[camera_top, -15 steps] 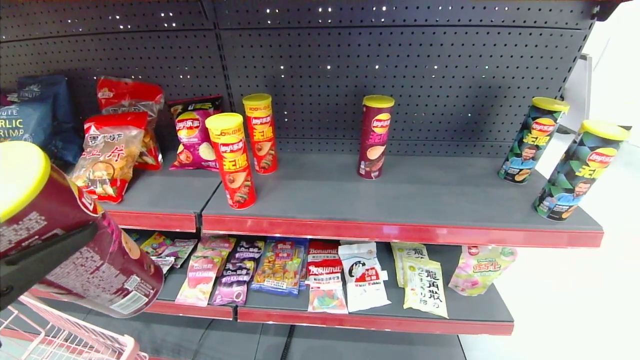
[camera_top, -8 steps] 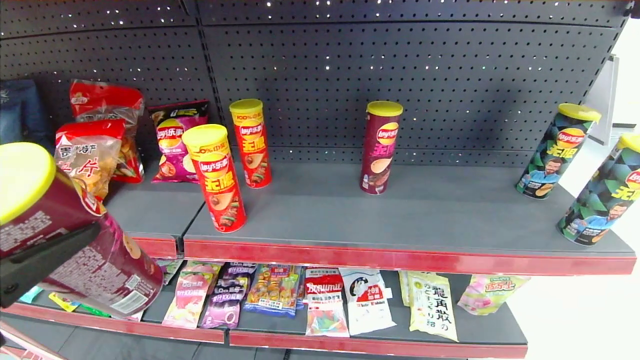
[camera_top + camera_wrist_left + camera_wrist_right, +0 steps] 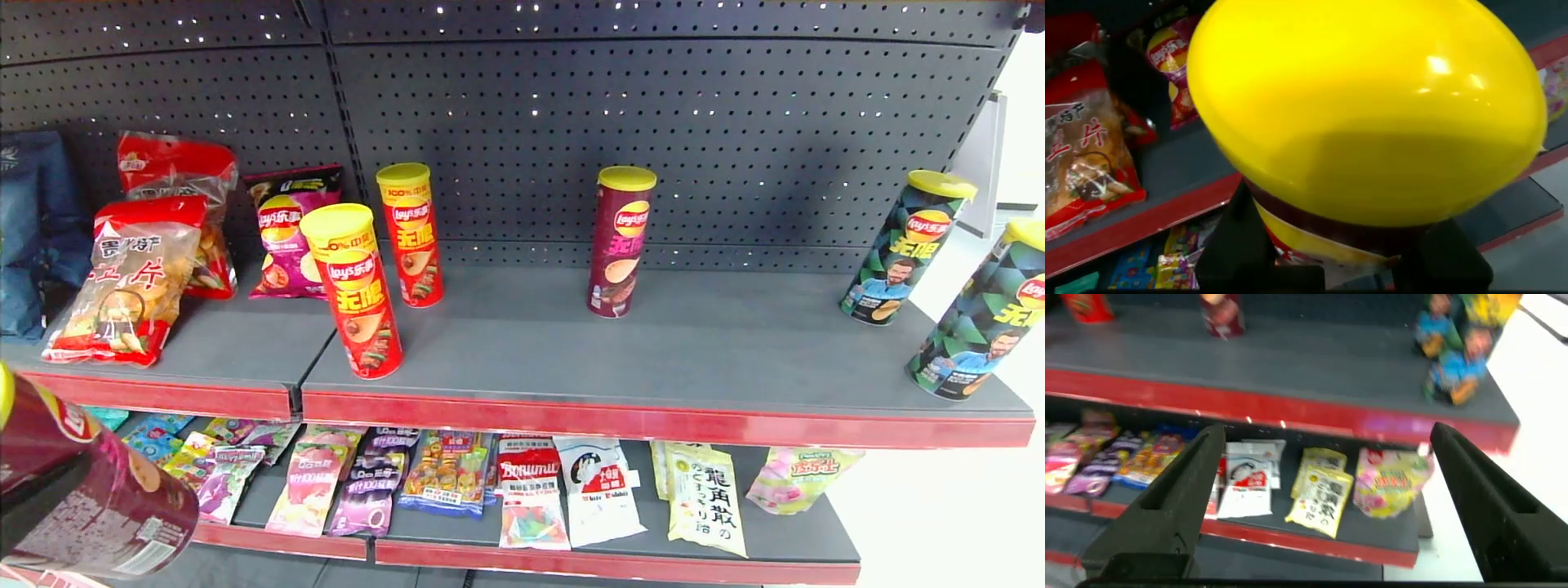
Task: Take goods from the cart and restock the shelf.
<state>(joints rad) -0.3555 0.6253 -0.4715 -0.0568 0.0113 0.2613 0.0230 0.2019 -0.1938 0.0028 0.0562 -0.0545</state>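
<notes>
Clamping the maroon chip can (image 3: 122, 494) between 2 fingers (image 3: 1237, 253), left gripper (image 3: 1343, 253); right gripper (image 3: 1327, 502) spread wide.

Left end effector (image 3: 1339, 249) clamped, right (image 3: 1327, 434) spread

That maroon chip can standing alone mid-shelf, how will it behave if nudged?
The maroon chip can is tall on a narrow base, so it probably tips easily. Once down, its round body would likely roll along the shelf.
</notes>
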